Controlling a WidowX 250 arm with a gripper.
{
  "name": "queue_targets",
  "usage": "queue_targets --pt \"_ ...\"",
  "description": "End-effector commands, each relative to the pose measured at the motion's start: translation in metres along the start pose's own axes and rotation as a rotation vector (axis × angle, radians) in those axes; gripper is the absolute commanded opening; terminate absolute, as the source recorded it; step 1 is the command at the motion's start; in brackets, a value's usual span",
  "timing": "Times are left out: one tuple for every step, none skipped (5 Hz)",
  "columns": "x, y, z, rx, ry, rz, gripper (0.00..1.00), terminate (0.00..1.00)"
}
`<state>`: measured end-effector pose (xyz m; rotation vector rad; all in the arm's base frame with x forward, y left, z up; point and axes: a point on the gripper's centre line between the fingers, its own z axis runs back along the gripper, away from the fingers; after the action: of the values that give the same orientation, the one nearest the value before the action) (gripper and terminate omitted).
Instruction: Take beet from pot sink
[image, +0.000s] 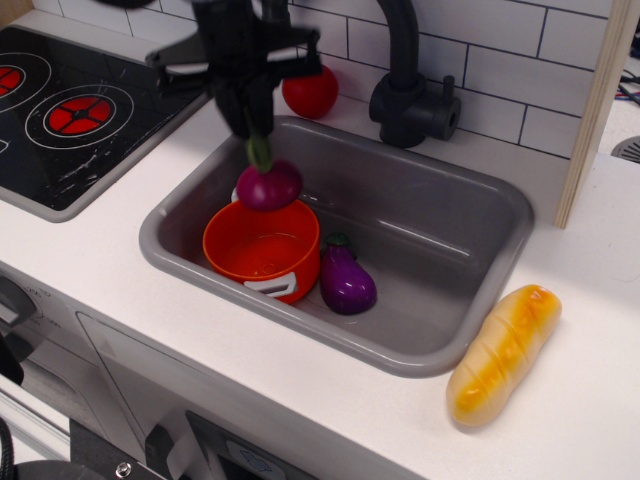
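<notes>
1. White toy-kitchen countertop (560, 430) fills the foreground, with a pale cabinet front below its near edge at the lower left
2. Nearest on that counter, to the right of the basin, lies a glossy yellow-orange plastic bread loaf (502, 353), angled with its far end pointing toward the right rear
3. Set into the counter is the large rectangular grey plastic sink (470, 290) with rounded corners and a raised rim
4. At the sink's left front sits the round, low-walled orange toy pot (262, 248), one light grey handle showing on its near side; its inside looks bare orange
5. Just beside the pot on the right, touching or almost touching its wall, lies a glossy purple plastic eggplant (346, 278) with a dark green cap turned away from the camera
6. Above the pot's far rim hangs the small round magenta-purple toy beet (268, 186), clear of the pot's interior, its green stalk pointing straight up
7. The black robot gripper (256, 128) comes down from the top of the view and its fingers are pinched together on that stalk, carrying the beet in the air
8. Left of the sink, a black toy hob (70, 140) shows two red ring burners
9. Behind the sink rim rests a shiny red ball (312, 92), and to its right stands a dark curved tap (408, 95) on a bulky base
10. Farthest back runs a wall of white tiles (520, 70), with a pale wooden upright (598, 110) at the right
</notes>
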<state>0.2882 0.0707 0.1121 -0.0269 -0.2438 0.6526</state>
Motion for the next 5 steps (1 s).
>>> queue_targets --pt "-0.015 -0.059 -0.004 -0.051 0.022 -0.032 0.0 0.0" --pt "-0.024 -0.074 -0.021 -0.042 -0.013 -0.036 0.0 0.0" --pt "-0.035 -0.086 -0.038 -0.049 0.017 -0.034 0.0 0.0" --pt "-0.046 -0.094 -0.051 -0.04 0.017 -0.039 0.0 0.0" --pt "-0.051 -0.097 -0.059 -0.01 0.018 -0.071 1.0 0.0"
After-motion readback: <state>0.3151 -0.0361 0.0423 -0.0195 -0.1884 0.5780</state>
